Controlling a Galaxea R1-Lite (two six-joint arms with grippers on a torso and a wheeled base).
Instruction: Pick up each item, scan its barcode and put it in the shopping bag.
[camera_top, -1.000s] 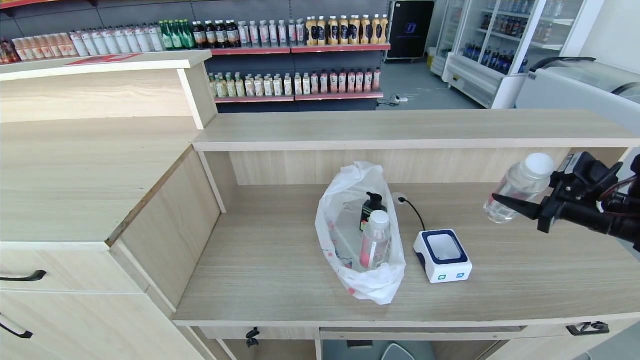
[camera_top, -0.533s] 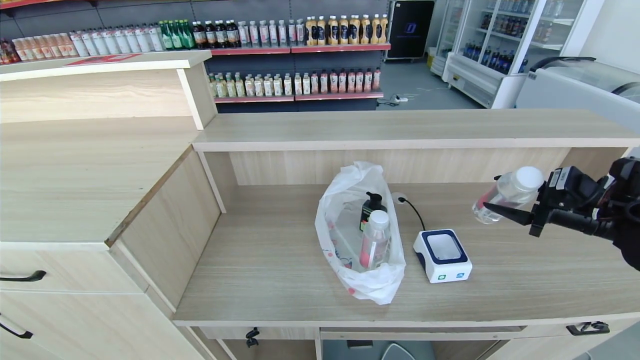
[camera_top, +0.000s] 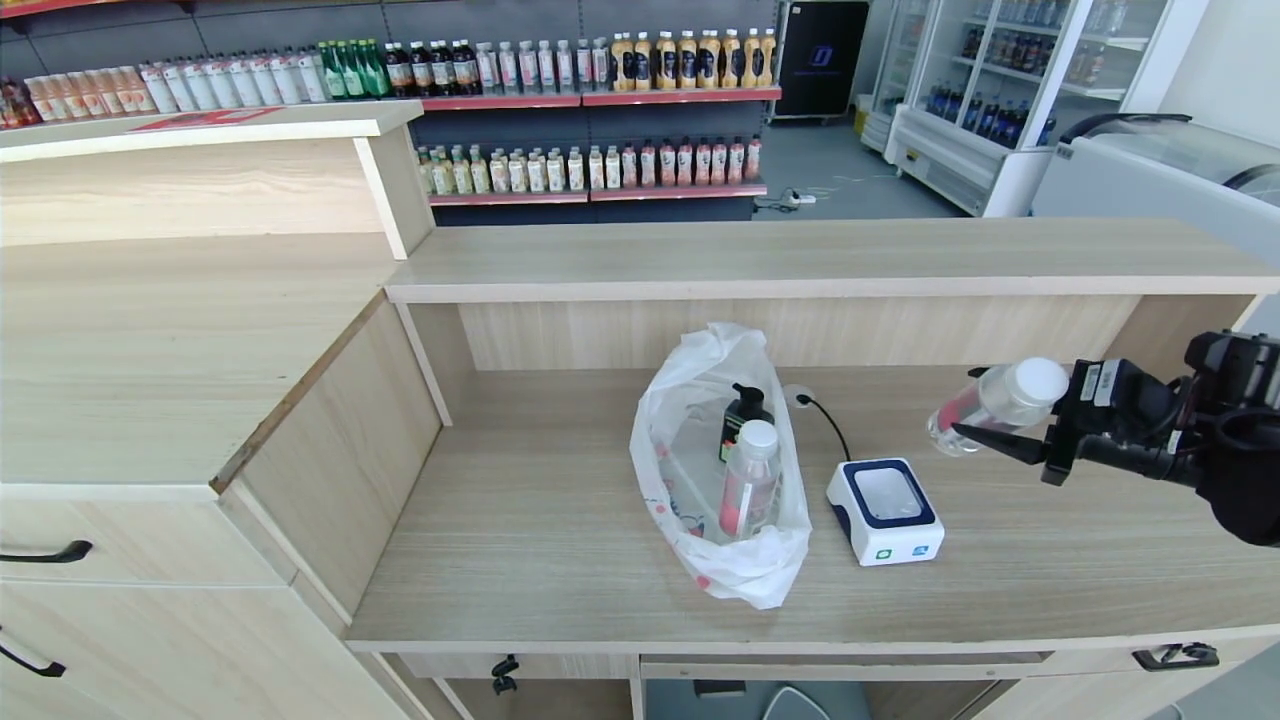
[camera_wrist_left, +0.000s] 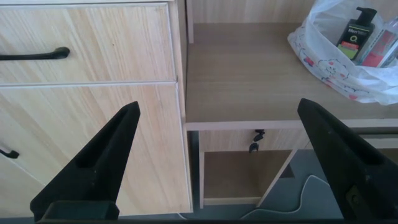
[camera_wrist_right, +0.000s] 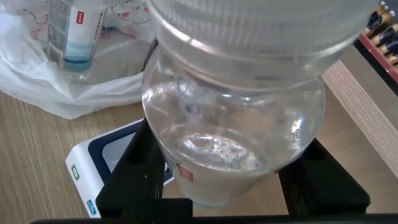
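Note:
My right gripper (camera_top: 985, 424) is shut on a clear water bottle (camera_top: 985, 408) with a white cap and a red label, held tilted in the air to the right of the scanner (camera_top: 885, 511). In the right wrist view the water bottle (camera_wrist_right: 233, 130) sits between the black fingers, above the scanner (camera_wrist_right: 115, 171). The white shopping bag (camera_top: 722, 470) lies open on the counter, left of the scanner, holding a clear bottle (camera_top: 750, 480) and a black pump bottle (camera_top: 742, 415). My left gripper (camera_wrist_left: 217, 162) hangs open by the drawers, beside the counter's front left corner.
The scanner's black cable (camera_top: 825, 420) runs back along the counter (camera_top: 1050, 560). A raised ledge (camera_top: 800, 260) backs the counter and a wooden side wall (camera_top: 340, 450) bounds it on the left. Drawers with black handles (camera_wrist_left: 34, 55) stand at the left.
My right gripper has carried the water bottle down and left toward the scanner, tilting it flatter. The bag and scanner have not moved.

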